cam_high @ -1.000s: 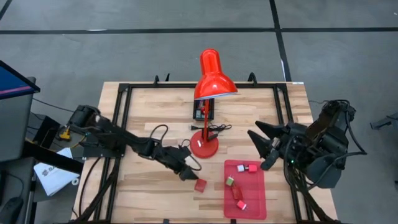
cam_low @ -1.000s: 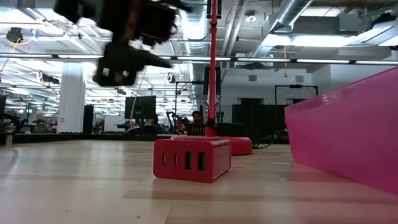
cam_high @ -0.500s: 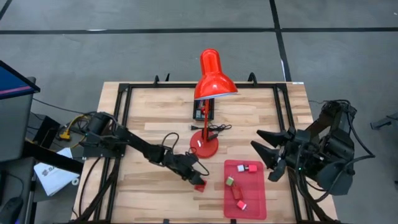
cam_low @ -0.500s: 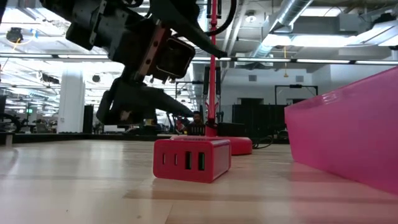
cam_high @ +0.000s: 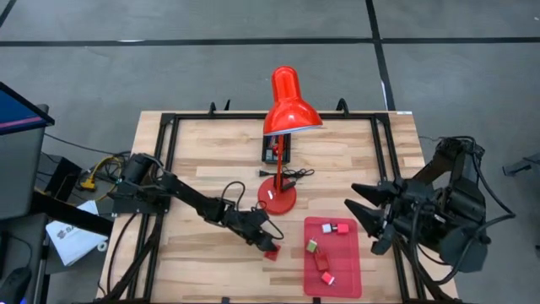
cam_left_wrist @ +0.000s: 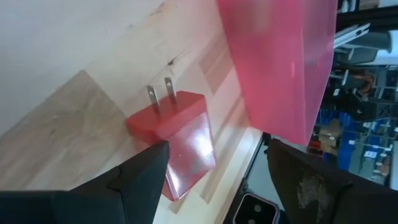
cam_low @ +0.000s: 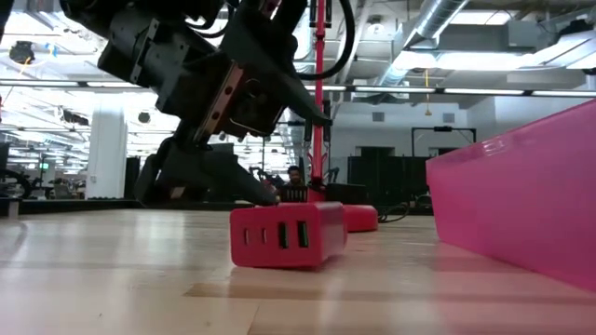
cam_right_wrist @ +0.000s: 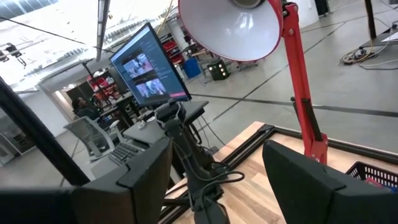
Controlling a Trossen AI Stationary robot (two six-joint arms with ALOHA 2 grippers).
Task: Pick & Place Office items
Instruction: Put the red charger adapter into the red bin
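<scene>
A red charger block point(cam_left_wrist: 180, 146) with two metal prongs lies flat on its broad side on the wood, left of the pink tray point(cam_high: 332, 291). My left gripper point(cam_left_wrist: 217, 143) is low over it and open, one finger on either side of the block point(cam_low: 284, 237). My right gripper point(cam_high: 359, 211) hangs open, high over the table's right side, with nothing between its fingers point(cam_right_wrist: 217, 143). Several small office items lie in the tray: two red ones point(cam_high: 336, 227), a green one point(cam_high: 311, 246) and a red one point(cam_high: 321, 260). My left gripper slants down from the table's left, and its lower finger point(cam_low: 251, 186) reaches the far top edge of the charger point(cam_low: 279, 207). Whether it touches the block, I cannot tell. The block rests flat on the table.
A tall red desk lamp point(cam_high: 287, 105) stands on its round base point(cam_high: 277, 201) just beyond the charger, its cord beside it. A black basket point(cam_high: 275, 152) sits behind the base. The tray's wall point(cam_low: 521, 205) rises close to the charger's right.
My left gripper has come down and toward the right, from above and left of the charger, until its open fingers stand on either side of it. My right gripper has swung a little toward the near edge, staying open and high.
</scene>
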